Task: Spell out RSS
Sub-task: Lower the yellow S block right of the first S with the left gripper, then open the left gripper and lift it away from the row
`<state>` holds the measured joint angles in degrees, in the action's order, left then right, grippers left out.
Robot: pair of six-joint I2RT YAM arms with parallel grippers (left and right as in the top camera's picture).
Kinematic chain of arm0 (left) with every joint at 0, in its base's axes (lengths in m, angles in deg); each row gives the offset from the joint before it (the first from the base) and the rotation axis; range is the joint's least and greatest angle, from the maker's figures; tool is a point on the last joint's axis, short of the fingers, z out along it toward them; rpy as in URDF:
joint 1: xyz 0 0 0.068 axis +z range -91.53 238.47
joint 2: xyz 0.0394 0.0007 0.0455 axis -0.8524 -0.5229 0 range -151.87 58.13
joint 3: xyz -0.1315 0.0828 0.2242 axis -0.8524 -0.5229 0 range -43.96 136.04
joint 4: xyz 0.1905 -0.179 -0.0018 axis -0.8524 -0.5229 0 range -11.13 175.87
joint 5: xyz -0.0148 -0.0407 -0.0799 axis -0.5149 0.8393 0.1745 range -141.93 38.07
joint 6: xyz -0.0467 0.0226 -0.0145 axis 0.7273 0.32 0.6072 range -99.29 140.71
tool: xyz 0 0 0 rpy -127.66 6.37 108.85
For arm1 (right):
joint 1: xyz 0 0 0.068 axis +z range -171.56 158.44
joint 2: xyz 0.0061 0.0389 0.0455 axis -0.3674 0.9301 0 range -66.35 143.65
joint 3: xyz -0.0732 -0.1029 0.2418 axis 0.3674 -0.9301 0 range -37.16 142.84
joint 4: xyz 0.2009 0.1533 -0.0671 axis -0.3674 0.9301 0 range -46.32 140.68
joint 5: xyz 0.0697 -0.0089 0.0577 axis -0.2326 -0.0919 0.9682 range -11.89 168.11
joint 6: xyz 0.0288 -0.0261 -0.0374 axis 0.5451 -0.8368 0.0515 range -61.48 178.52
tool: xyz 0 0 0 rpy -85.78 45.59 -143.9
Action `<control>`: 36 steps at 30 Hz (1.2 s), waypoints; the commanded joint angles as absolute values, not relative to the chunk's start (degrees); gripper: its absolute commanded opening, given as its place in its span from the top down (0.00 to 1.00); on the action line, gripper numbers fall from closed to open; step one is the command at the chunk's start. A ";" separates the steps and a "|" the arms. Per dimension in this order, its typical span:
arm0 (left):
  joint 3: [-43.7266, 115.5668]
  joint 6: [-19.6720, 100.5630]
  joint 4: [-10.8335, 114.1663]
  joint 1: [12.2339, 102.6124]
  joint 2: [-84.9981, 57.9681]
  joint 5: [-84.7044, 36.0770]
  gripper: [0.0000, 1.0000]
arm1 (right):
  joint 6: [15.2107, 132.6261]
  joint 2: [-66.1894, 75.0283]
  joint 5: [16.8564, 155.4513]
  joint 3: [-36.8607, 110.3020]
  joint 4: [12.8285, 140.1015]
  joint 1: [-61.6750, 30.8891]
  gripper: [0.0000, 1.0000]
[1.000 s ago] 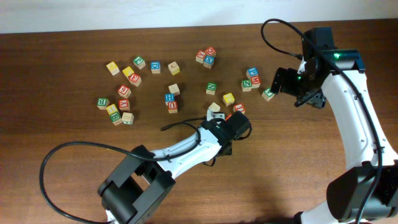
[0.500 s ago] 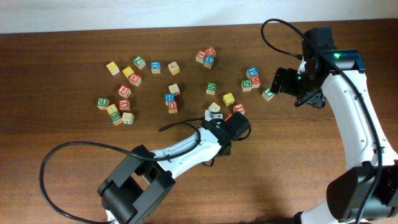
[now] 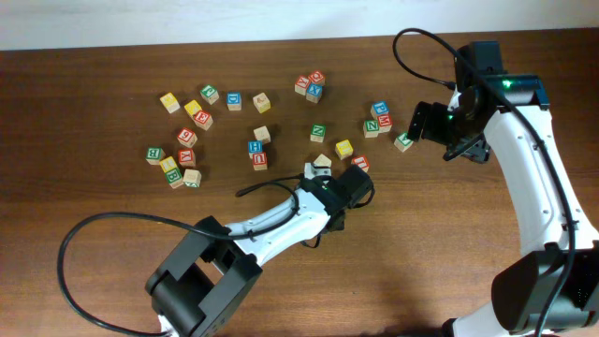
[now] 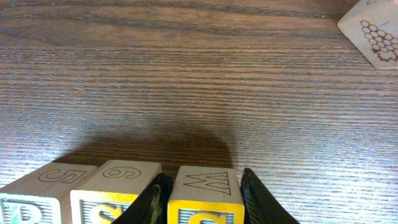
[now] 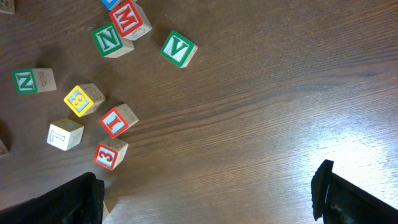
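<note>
In the left wrist view three cubes stand in a row at the bottom edge. The leftmost cube (image 4: 34,190) shows a bit of green at its lower face. The middle cube (image 4: 115,183) has a yellow face. The right yellow-faced cube (image 4: 205,186), with a W on top, sits between the jaws of my left gripper (image 4: 205,176), which is opening. In the overhead view my left gripper (image 3: 348,187) hides this row. My right gripper (image 3: 445,139) hovers open and empty at the right; it also shows in the right wrist view (image 5: 208,199).
Several loose letter cubes lie scattered at the far left (image 3: 182,140), far middle (image 3: 309,86) and right (image 3: 379,117). A green V cube (image 5: 178,49) and a red 3 cube (image 5: 111,154) lie near my right gripper. A pale picture cube (image 4: 373,34) lies beyond the row.
My left gripper has shifted slightly up and to the left in the overhead view. The right arm has not moved.
</note>
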<state>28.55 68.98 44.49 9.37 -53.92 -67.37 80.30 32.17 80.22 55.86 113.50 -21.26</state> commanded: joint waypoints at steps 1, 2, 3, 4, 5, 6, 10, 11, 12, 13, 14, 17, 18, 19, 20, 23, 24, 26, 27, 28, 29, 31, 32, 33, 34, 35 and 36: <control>29.36 69.53 43.70 9.52 -54.68 -67.55 0.70 | 79.75 31.88 79.32 56.38 113.35 -21.59 0.02; 29.52 69.50 43.52 9.52 -54.68 -67.39 0.70 | 79.75 31.88 79.32 56.38 113.35 -21.57 0.02; 29.63 69.50 43.48 9.52 -54.68 -67.31 0.70 | 79.75 31.88 79.32 56.38 113.35 -21.59 0.02; 29.73 69.50 43.35 9.52 -54.68 -67.15 0.70 | 79.75 31.88 79.32 56.38 113.35 -21.59 0.02; 29.82 69.50 43.33 9.52 -54.68 -67.15 0.70 | 79.75 31.88 79.32 56.38 113.35 -21.57 0.02; 29.89 69.50 43.31 9.52 -54.68 -67.18 0.69 | 79.75 31.88 79.32 56.38 113.35 -21.59 0.02; 30.37 69.50 42.89 9.52 -54.66 -67.15 0.67 | 79.75 31.88 79.32 56.38 113.35 -21.59 0.02; 30.41 69.50 42.87 9.52 -54.66 -67.15 0.67 | 79.75 31.88 79.32 56.38 113.35 -21.57 0.02; 30.48 69.50 42.83 9.52 -54.66 -67.15 0.66 | 79.75 31.88 79.32 56.38 113.35 -21.59 0.02; 30.61 69.50 42.74 9.52 -54.66 -67.18 0.66 | 79.75 31.88 79.32 56.38 113.35 -21.57 0.02; 30.76 69.50 42.63 9.52 -54.66 -67.18 0.66 | 79.78 31.88 79.32 56.38 113.35 -21.57 0.02; 31.79 69.50 41.36 9.52 -54.64 -67.20 0.66 | 79.78 31.88 79.32 56.38 113.35 -21.59 0.02; 32.20 69.50 40.97 9.52 -54.64 -67.20 0.65 | 79.75 31.90 79.32 56.38 113.35 -21.59 0.02; 33.12 69.50 40.18 9.52 -54.62 -67.22 0.64 | 79.75 31.88 79.32 56.38 113.35 -21.57 0.02; 33.73 69.50 39.72 9.52 -54.62 -67.22 0.64 | 79.75 31.88 79.32 56.38 113.35 -21.57 0.02; 35.85 69.50 37.71 9.52 -54.51 -67.48 0.64 | 79.75 31.88 79.32 56.38 113.35 -21.59 0.02; 36.53 69.50 36.86 9.52 -54.35 -68.03 0.63 | 79.75 31.88 79.32 56.38 113.35 -21.59 0.02; 38.63 69.50 34.15 9.63 -53.55 -68.92 0.63 | 79.75 31.88 79.32 56.38 113.35 -21.59 0.02; 39.55 69.50 33.10 9.90 -53.00 -68.90 0.63 | 79.75 31.88 79.32 56.38 113.35 -21.57 0.02; 40.47 69.50 32.01 10.27 -52.21 -68.90 0.61 | 79.78 31.88 79.32 56.38 113.35 -21.59 0.02; 41.60 69.50 30.56 10.86 -50.95 -68.92 0.58 | 79.75 31.88 79.32 56.38 113.35 -21.59 0.02; 43.90 69.48 27.79 12.78 -47.58 -68.92 0.47 | 79.75 31.88 79.32 56.38 113.35 -21.59 0.02; 44.88 69.48 26.59 14.20 -45.44 -68.88 0.41 | 79.75 31.88 79.32 56.38 113.35 -21.59 0.02; 45.45 69.31 25.80 15.43 -43.71 -68.84 0.39 | 79.75 31.88 79.32 56.38 113.35 -21.59 0.02; 46.00 68.83 24.68 17.39 -41.13 -68.71 0.38 | 79.75 31.88 79.32 56.38 113.35 -21.59 0.02; 46.17 68.56 23.79 19.16 -38.92 -68.71 0.38 | 79.75 31.88 79.32 56.38 113.35 -21.59 0.02; 46.17 68.37 22.32 21.70 -36.15 -68.73 0.36 | 79.75 31.88 79.32 56.38 113.35 -21.59 0.02</control>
